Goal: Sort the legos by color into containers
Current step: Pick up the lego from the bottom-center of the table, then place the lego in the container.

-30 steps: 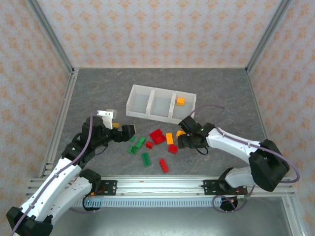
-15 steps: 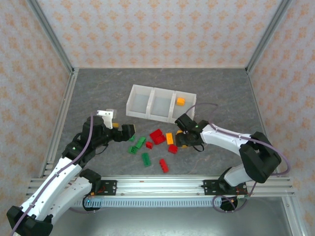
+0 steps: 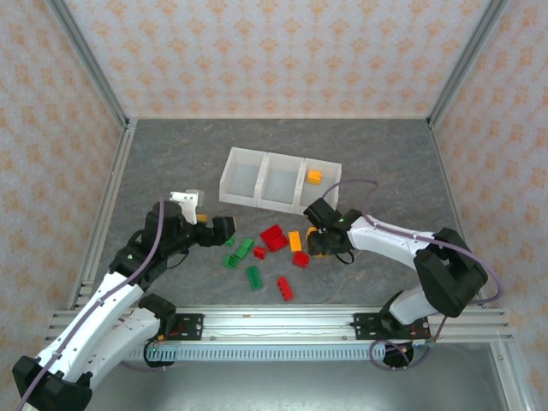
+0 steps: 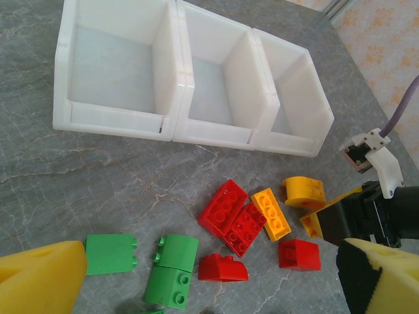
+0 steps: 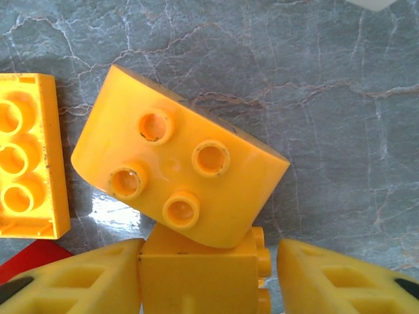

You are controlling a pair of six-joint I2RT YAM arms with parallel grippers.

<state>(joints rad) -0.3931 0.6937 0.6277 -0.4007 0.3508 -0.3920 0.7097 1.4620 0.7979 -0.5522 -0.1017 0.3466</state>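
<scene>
**A:** Your right gripper (image 5: 208, 288) is sitting low on the table (image 3: 171, 163), just in front of the right end of the containers (image 3: 265, 181). Its fingers (image 5: 78, 281) are flanking a small orange-yellow brick (image 5: 196, 275). They are standing narrow: one is touching the brick and a thin dark line is showing at the other. I cannot tell whether you are actually clamping it.

**B:** You are also crowding its neighbours. A curved orange-yellow brick (image 5: 177, 173) is pressing against the small one's far edge, with its four studs facing the wrist camera. A flat orange-yellow brick (image 5: 26, 163) is lying just beside the curved one, at the left edge of that view.

**A:** Your left gripper (image 3: 223, 229) is hanging at the left side of the loose legos (image 3: 285, 288). Its fingers (image 4: 39, 278) are spreading wide and are carrying nothing.

**B:** Under that wrist camera you are looking down on several green bricks (image 4: 171, 268). To their right a large red brick (image 4: 232, 216) is lying against the flat orange-yellow one, and two smaller red bricks (image 4: 299, 254) are lying nearer the camera. The rest are lying scattered between your two arms, near the containers but apart from them.

**A:** One orange-yellow lego (image 3: 314, 176) is resting inside the right-hand container.
</scene>
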